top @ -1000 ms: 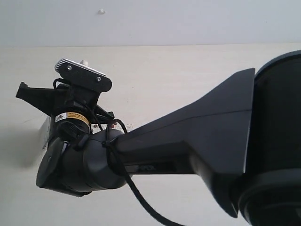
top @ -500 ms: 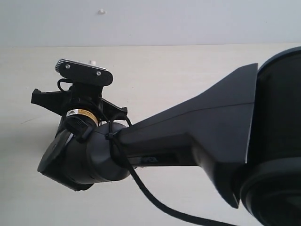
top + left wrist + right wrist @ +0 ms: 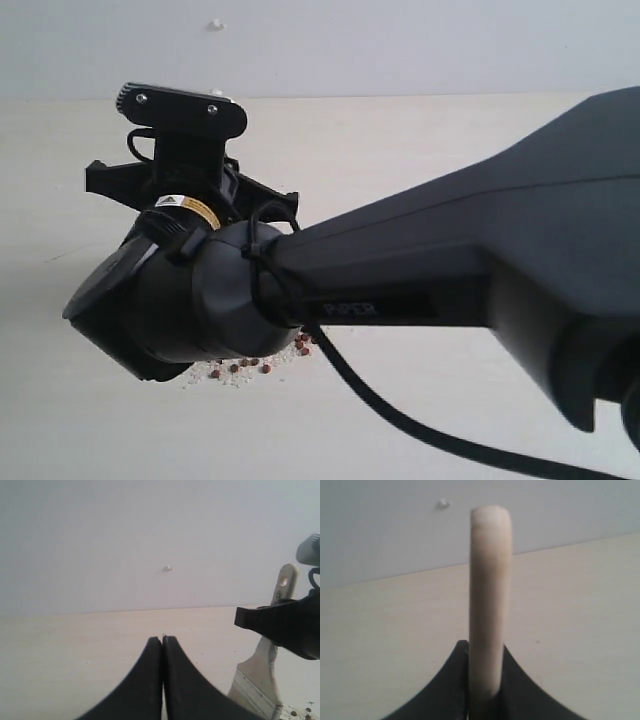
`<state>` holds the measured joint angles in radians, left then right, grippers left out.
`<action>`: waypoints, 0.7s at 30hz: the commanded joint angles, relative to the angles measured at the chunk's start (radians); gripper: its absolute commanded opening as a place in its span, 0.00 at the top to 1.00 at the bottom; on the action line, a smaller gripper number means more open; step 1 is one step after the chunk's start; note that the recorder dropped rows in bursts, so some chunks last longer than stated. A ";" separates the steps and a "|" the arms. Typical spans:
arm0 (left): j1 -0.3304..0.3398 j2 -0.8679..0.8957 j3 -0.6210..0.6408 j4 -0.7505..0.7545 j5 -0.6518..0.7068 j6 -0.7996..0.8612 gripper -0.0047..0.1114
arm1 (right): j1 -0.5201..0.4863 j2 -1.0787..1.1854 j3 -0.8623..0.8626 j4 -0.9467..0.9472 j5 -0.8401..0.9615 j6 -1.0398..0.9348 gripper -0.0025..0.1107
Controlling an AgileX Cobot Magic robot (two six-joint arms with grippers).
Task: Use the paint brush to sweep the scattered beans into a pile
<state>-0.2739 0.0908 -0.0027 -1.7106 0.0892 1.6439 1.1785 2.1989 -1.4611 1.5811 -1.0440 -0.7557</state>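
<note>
Our right gripper (image 3: pixel 484 652) pinches the brush (image 3: pixel 490 580) handle between its fingers; our left gripper (image 3: pixel 162 641) has its fingers pressed together on nothing; the beans (image 3: pixel 250 366) lie low by the bristle end, well away from the pinching fingers. We think we should grip tight, press softly and push stray beans toward the middle; the arm (image 3: pixel 420 290) says "PIPER"; its yellow sticker (image 3: pixel 185 205) is too small to read.

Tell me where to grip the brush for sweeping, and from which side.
Grip the handle mid-length, above the ferrule. It is flat and wide, so close the fingers on its two broad faces. Come in level from the side while the brush stands upright, head down by the beans. The right gripper holds it this way, which should resist twisting.
</note>
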 commanded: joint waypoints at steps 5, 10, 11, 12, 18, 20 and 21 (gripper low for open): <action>-0.005 -0.003 0.003 -0.002 0.001 0.000 0.96 | -0.069 0.063 -0.013 -0.256 0.142 0.404 0.98; -0.005 -0.003 0.003 -0.002 0.001 0.000 0.96 | -0.115 0.091 -0.013 -0.162 0.194 0.382 0.98; -0.005 -0.003 0.003 -0.002 0.001 0.000 0.96 | -0.116 0.091 -0.013 -0.146 0.189 0.344 0.98; -0.005 -0.003 0.003 -0.002 0.001 0.000 0.96 | -0.120 0.089 -0.013 -0.127 0.177 0.308 0.98; -0.005 -0.003 0.003 -0.002 0.001 0.000 0.96 | -0.120 0.058 -0.013 0.000 0.113 0.084 0.98; -0.005 -0.003 0.003 -0.002 0.001 0.000 0.96 | -0.120 0.044 -0.013 0.023 0.103 0.048 0.98; -0.005 -0.003 0.003 -0.002 0.001 0.000 0.96 | -0.120 0.036 -0.013 0.027 0.104 0.029 0.98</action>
<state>-0.2739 0.0908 -0.0027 -1.7106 0.0892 1.6439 1.0675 2.2554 -1.4729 1.5643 -0.9232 -0.6413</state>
